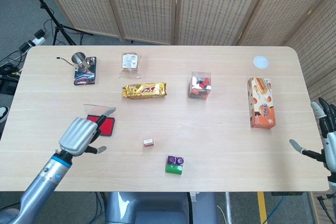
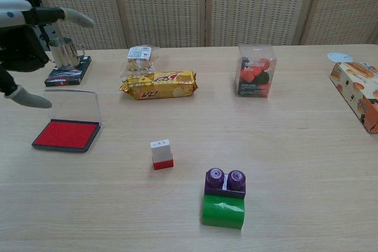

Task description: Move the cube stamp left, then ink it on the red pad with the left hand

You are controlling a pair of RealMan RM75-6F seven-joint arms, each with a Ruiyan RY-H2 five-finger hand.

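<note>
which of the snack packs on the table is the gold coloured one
The long biscuit packet lying mid-table is the gold one. The small clear packet behind it, the clear box of red and dark sweets and the orange carton are not gold.

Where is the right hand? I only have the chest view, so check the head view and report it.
Observer: The right hand is at the right edge of the table, fingers spread, holding nothing.
Operator: Now place the left hand against the pad.
Observer: From above, the left hand covers the left part of the red pad. It holds nothing.
Operator: Give me the stamp.
Observer: The cube stamp stands apart, right of that hand, untouched.
</note>
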